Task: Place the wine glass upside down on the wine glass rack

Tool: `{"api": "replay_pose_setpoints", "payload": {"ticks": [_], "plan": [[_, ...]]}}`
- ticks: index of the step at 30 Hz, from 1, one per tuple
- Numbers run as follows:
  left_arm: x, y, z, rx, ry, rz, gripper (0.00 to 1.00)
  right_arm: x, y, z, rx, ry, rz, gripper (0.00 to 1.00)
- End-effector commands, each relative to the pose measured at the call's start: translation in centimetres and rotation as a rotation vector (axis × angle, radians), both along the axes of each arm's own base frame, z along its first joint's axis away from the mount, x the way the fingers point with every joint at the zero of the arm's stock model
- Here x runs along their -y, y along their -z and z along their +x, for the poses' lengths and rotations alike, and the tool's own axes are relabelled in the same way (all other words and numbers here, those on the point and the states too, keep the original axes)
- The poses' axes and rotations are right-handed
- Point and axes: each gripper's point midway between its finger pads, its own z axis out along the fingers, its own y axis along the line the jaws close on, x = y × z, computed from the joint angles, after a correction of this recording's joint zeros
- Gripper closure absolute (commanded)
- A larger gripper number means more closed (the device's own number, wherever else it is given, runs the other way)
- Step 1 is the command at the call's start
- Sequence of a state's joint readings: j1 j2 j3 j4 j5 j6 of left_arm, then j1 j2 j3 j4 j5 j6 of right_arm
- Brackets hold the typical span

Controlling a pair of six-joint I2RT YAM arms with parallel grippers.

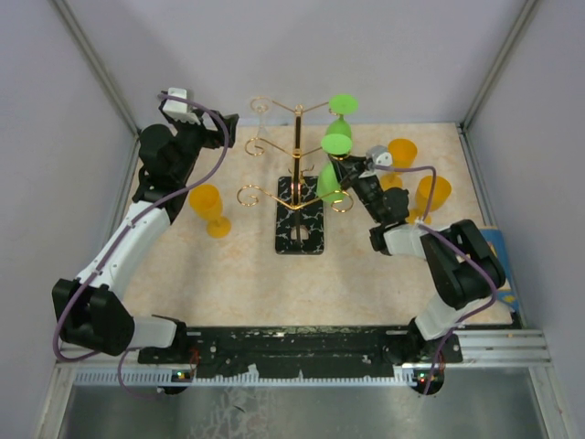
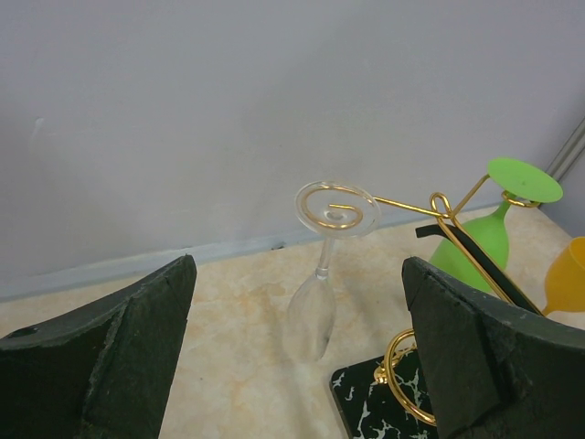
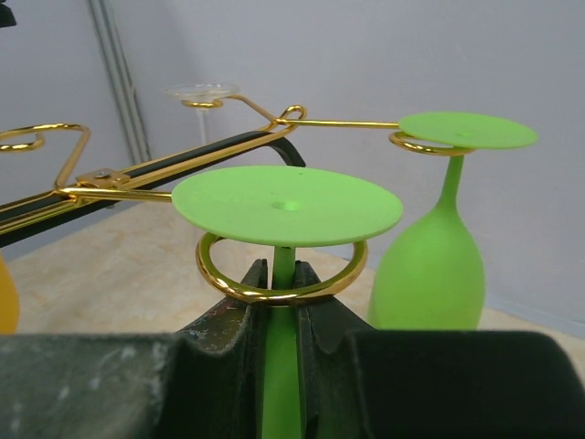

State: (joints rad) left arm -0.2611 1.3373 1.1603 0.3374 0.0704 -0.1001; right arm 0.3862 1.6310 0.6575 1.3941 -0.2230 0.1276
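A plain pale grey wall (image 2: 228,110) is seen beyond the left fingers (image 2: 101,357), joined to a beige speckled tabletop (image 2: 238,366) by a grey strip (image 2: 137,265). Beyond the right fingers (image 3: 233,315), to their left, a metal post (image 3: 114,73) is set in the corner. The whole is evenly lit.

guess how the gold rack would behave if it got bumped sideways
The wine glass rack is tall thin wire, so its arms probably flex. Its black base looks small for the height, so it may tip. The hung green glass could swing.
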Motion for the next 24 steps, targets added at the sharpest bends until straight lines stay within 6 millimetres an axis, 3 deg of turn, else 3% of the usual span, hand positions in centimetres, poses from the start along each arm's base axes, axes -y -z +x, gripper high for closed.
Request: {"api": "replay_pose_setpoints", "payload": {"ticks": [1, 11, 18, 24], "plan": [[-0.5, -0.2, 0.2, 0.017, -0.017, 0.002, 0.01, 1.6, -3.6, -0.6, 0.104, 0.088, 0.028, 1.00], [-0.5, 0.1, -0.3, -0.005, -0.014, -0.031, 0.01, 3.4, -2.8, -2.4, 0.077, 0.160, -0.079, 1.00], [-1.3, 0.3, -0.6, -0.012, -0.053, -0.031, 0.01, 2.1, -2.3, -3.9, 0.071, 0.065, -0.093, 1.00], [-2.7, 1.5, -0.6, -0.080, -0.118, -0.013, 0.01, 1.2, -2.3, -3.8, 0.071, 0.041, -0.081, 0.88]]}}
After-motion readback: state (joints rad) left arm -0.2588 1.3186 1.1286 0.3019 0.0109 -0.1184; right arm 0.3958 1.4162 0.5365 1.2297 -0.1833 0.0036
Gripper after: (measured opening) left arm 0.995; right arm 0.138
